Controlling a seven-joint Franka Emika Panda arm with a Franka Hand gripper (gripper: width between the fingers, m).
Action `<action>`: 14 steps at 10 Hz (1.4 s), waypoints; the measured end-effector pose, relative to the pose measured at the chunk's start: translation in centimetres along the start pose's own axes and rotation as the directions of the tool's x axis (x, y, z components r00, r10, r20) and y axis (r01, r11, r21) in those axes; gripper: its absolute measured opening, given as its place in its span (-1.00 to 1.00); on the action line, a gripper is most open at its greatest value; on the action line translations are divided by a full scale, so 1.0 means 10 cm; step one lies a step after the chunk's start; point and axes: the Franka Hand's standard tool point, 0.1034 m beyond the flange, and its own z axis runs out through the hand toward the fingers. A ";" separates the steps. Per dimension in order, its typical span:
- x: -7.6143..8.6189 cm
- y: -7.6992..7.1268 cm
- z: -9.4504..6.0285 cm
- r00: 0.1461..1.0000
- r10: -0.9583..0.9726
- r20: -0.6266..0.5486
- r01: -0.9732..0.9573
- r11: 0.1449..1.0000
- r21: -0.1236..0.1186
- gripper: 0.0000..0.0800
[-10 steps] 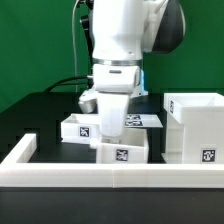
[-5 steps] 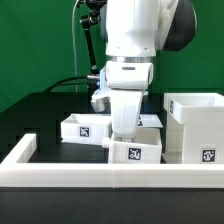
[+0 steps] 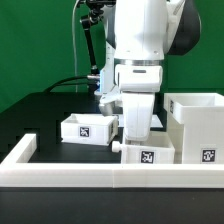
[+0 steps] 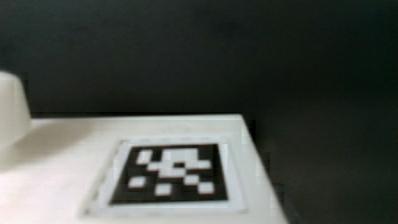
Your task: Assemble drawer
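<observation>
In the exterior view my gripper [image 3: 134, 138] reaches down onto a small white open-top tray [image 3: 148, 156] with a tag on its front. The tray sits against the front rail, close beside the taller white housing [image 3: 197, 126] on the exterior view's right. The fingertips are hidden behind the tray's wall, and the tray follows the gripper. A second tray [image 3: 88, 128] rests on the black table to the left. The wrist view shows no fingers, only a white surface with a black-and-white tag [image 4: 173, 170] and black table beyond.
A long low white rail [image 3: 100, 171] edges the table's front and turns back at the left [image 3: 22, 150]. The marker board [image 3: 158, 118] lies behind the arm. A green backdrop and cables stand behind.
The gripper and the tray under it have moved to the exterior view's right along the rail, from mid-table to beside the housing. The other tray and the housing have not moved.
</observation>
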 end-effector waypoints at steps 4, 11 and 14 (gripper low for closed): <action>0.10 0.01 0.00 1.000 -0.007 -0.006 0.007 1.000 -0.015 -0.90; 0.07 -0.01 0.02 0.997 -0.076 -0.006 0.076 0.997 -0.006 -0.90; 0.09 0.00 0.01 0.998 -0.059 -0.004 0.059 0.998 -0.008 -0.90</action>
